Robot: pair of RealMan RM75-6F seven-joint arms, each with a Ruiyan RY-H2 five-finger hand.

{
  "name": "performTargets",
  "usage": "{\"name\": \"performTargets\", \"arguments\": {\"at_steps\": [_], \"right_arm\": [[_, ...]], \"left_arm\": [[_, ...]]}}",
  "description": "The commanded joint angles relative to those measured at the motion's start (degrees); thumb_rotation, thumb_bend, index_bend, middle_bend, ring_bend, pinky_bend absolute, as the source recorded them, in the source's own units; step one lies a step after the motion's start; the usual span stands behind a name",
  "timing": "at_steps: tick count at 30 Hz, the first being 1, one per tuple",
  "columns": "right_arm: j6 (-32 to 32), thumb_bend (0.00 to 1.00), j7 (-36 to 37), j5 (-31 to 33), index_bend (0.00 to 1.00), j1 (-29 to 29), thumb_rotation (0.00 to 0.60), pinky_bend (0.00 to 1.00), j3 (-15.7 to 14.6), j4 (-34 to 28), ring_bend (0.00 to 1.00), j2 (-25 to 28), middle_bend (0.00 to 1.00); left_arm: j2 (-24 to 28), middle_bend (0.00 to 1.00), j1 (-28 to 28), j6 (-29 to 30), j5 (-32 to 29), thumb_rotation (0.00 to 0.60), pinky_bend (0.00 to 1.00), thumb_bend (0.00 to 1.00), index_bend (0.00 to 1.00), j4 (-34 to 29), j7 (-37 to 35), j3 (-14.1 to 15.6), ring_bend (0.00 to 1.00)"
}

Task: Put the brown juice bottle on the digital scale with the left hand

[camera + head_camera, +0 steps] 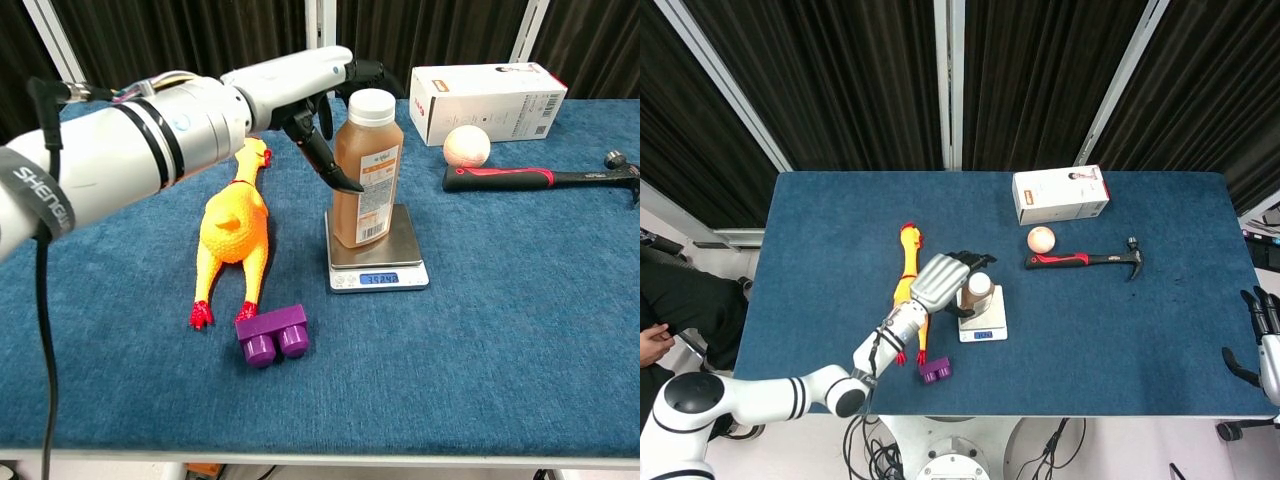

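Left hand point(335, 110) fingers spread, seemingly off brown juice bottle point(365, 170) upright on digital scale point(376, 250); rubber chicken point(234, 225) beside.

The brown plastic juice bottle with a white cap point(365, 170) stands on the small silver digital scale point(377, 256), just right of the left hand point(322, 110). The yellow rubber chicken point(235, 229) lies below-left of that hand, the purple two-stud block point(271, 334) nearer the table's front edge. Far right of it sit the white cardboard box point(487, 89), cream ball point(466, 146) and red-handled hammer point(535, 176).

Table point(520, 330) is showing deep blue cloth. Bottle point(364, 175) is showing brown juice under a white cap; scale point(378, 256) silver; rubber chicken point(234, 230) yellow-orange with red feet; block point(272, 334) purple; hammer point(530, 177) red-black.
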Motion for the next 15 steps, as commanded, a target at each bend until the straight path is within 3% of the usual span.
{"name": "performTargets", "arguments": {"at_steps": [1,6,10,15], "right_arm": [[0.0,0.22,-0.2,-0.1,0.00,0.1,0.600,0.00,0.0,-0.3,0.00,0.1,0.00],[-0.2,0.22,-1.0,-0.5,0.00,0.4,0.600,0.00,-0.1,-1.3,0.00,0.4,0.00],[-0.3,0.22,-1.3,-0.9,0.00,0.5,0.600,0.00,-0.3,-1.7,0.00,0.3,0.00],[-0.2,0.22,-1.5,-1.5,0.00,0.7,0.600,0.00,-0.5,-2.0,0.00,0.0,0.00]], "left_arm": [[2.9,0.22,0.9,0.6,-0.3,0.600,0.36,0.02,0.15,-3.2,2.2,0.4,0.19],[12.6,0.17,4.9,3.3,-6.4,0.600,0.30,0.02,0.11,-13.6,11.0,2.2,0.11],[22.2,0.16,11.0,10.4,-7.7,0.600,0.25,0.02,0.10,-22.6,14.6,4.7,0.09],[31.6,0.12,20.5,20.0,-0.2,0.600,0.14,0.02,0.10,-23.3,17.5,13.2,0.04]]}}
